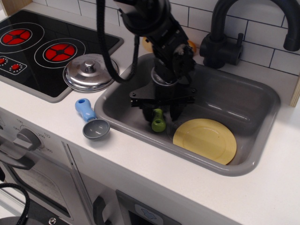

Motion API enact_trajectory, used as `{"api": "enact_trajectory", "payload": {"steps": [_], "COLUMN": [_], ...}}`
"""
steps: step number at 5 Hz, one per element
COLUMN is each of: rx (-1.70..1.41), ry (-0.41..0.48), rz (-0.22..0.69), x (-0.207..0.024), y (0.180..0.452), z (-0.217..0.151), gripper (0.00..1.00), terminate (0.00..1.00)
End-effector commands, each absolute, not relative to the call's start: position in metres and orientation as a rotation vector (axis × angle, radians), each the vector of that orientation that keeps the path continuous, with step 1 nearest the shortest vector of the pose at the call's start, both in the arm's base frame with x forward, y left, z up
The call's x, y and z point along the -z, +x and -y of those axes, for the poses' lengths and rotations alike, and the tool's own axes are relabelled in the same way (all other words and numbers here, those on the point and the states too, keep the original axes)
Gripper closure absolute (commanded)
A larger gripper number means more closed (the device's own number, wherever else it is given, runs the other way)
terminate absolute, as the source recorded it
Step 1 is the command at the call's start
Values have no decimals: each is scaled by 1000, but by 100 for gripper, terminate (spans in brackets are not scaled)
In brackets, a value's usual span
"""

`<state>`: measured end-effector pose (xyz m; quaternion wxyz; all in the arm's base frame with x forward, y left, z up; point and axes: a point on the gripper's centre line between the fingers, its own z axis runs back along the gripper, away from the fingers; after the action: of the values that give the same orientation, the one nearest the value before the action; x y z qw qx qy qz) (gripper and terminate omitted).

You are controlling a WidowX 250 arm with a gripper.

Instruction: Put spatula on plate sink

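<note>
Gripper point(161, 111): we see its jaws still partly open around the spatula point(158, 123) handle.
Spatula: in the sink point(243, 98), left of the plate point(205, 140).

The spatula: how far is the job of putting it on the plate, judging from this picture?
Done: the gripper is low in the sink, fingers on either side of the spatula. In hand: the grasp; I cannot tell whether the fingers already press the green handle. Left: lifting it and setting it on the plate, which lies bare to its right.
</note>
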<state>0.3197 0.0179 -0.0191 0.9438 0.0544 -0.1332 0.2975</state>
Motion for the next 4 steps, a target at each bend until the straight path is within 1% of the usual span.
{"api": "enact_trajectory", "payload": {"steps": [1, 2, 3, 4], "rx": [-624, -630, -654, -672], "ry": [121, 125, 130, 121], "rz": [297, 335, 337, 322], "x": [7, -4, -20, -35], "y": [319, 320, 325, 326], "z": [-24, -25, -26, -18], "gripper": [100, 100, 100, 100], "terminate": [0, 0, 0, 0]}}
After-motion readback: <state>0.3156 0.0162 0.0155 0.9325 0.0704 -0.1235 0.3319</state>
